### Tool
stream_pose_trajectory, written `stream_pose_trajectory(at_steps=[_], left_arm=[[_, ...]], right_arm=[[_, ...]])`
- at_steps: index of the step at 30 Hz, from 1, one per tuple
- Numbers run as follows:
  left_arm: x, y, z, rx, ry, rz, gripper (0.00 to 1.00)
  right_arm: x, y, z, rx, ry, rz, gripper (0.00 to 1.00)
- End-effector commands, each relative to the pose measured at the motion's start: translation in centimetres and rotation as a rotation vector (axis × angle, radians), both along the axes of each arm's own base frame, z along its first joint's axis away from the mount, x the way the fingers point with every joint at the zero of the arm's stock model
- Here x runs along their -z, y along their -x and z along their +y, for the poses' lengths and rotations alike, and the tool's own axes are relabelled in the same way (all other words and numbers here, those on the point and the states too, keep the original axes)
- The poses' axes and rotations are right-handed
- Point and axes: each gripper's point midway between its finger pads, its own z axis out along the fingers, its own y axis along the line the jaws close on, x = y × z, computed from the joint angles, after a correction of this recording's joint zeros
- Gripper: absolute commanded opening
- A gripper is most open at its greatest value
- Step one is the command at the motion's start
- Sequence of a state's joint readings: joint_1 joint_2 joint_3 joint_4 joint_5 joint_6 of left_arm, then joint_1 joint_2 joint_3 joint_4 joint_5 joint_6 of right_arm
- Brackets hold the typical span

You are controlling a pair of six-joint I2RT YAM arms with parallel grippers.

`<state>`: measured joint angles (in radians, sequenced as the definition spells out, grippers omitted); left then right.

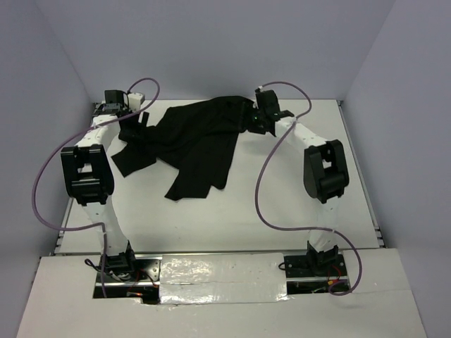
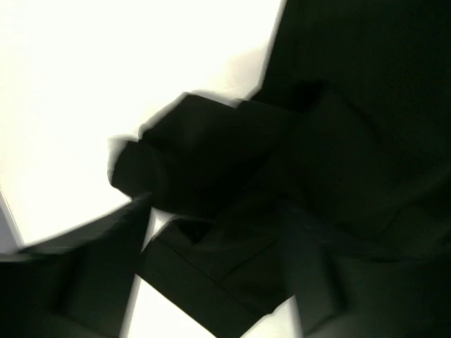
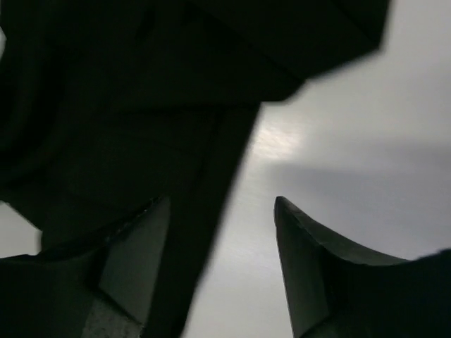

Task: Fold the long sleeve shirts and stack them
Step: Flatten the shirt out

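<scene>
Since both pairs of jaws stand spread, nothing is clamped yet. Between the parted fingers of the right gripper (image 3: 222, 211), a strip of the plain black long-sleeved shirt of soft fabric (image 1: 197, 141) is visible lying on the table below. The flat white table (image 1: 282, 204) shows through the rest of the gap. The left gripper (image 1: 134, 128) also has its fingers apart in its wrist view, with rumpled cloth under them, though dark on dark makes one finger hard to trace. From above, the grippers sit at opposite ends of the shirt, which lies crumpled with a loose flap trailing toward the arm bases. I judge this the spreading-out step, before any fold. Next, each gripper needs to close on an edge of the shirt—shoulder or hem—and draw the cloth flat.
</scene>
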<state>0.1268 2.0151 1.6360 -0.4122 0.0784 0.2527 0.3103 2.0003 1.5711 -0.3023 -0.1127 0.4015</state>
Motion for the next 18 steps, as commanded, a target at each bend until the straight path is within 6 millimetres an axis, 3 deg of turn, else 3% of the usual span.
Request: stream_pose_trajectory(at_steps=[1, 7, 8, 9, 14, 18], left_arm=[[-3.2, 1.5, -0.7, 0.004, 0.031, -0.043, 0.96], [-3.2, 6.4, -1.6, 0.037, 0.051, -0.018, 0.98], [-2.4, 7.1, -1.9, 0.044, 0.065, 0.007, 0.98], [-2.1, 7.5, -2.0, 0.045, 0.070, 0.020, 0.97], [0.5, 7.8, -1.7, 0.023, 0.064, 0.072, 0.95], [2.5, 7.2, -1.2, -0.005, 0.056, 0.099, 0.95]], right_arm=[[-1.5, -3.5, 2.6, 0.018, -0.110, -0.031, 0.73], [1.5, -5.6, 4.1, 0.110, -0.240, 0.048, 0.78], [0.9, -6.3, 4.3, 0.121, -0.262, 0.042, 0.78], [2.2, -6.6, 4.6, 0.143, -0.278, 0.077, 0.78], [2.9, -7.8, 6.0, 0.182, -0.380, 0.104, 0.75], [4.6, -8.6, 6.0, 0.246, -0.420, 0.144, 0.76]])
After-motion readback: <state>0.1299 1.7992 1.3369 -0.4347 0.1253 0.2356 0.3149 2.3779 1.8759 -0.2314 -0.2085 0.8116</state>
